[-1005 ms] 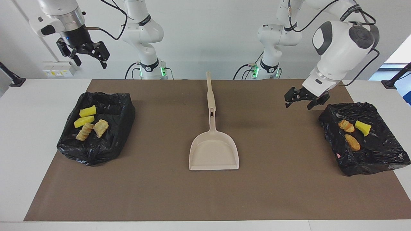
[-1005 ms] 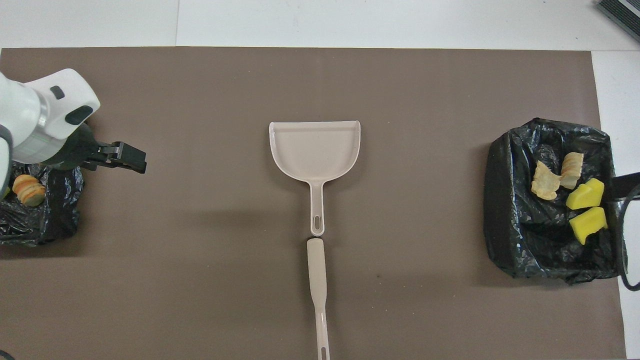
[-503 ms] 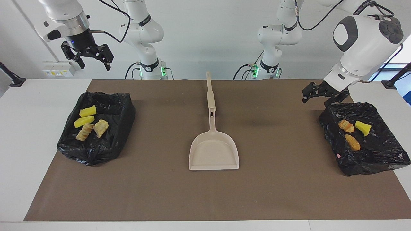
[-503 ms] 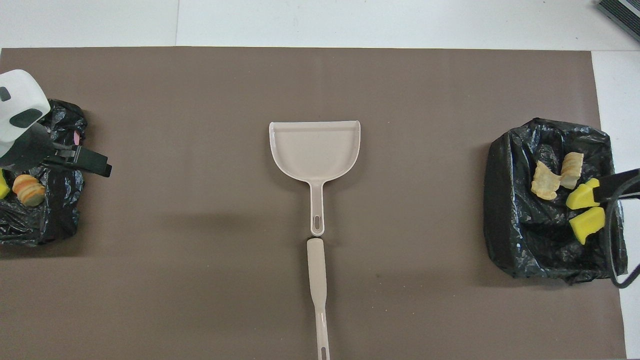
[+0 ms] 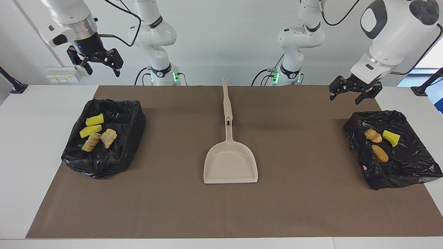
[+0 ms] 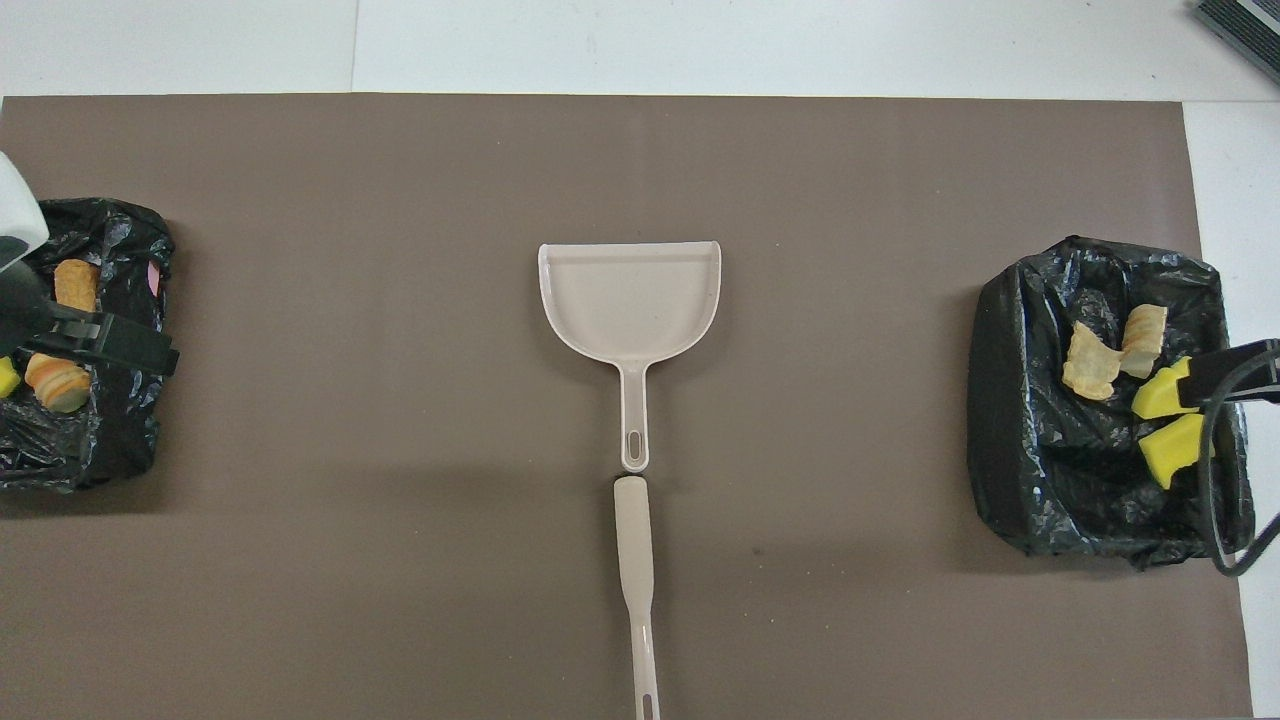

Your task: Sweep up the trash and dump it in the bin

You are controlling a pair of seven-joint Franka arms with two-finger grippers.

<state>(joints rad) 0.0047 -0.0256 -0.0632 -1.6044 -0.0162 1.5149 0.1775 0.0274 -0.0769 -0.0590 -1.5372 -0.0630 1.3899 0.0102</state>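
The trash lies in two black bag-lined bins. The bin toward the right arm's end holds two yellow sponge chunks and two bread-like pieces; it also shows in the overhead view. The bin toward the left arm's end holds a yellow chunk and two golden-brown pieces. My left gripper is open and empty, raised over that bin's edge. My right gripper is open and empty, high over the other bin.
A beige dustpan lies flat at the middle of the brown mat, its handle toward the robots. The beige brush handle lies in line with it, nearer to the robots; no bristles show.
My left gripper has risen and drawn back from the mat beside its bin toward the left arm's end. My right gripper has come down slightly.
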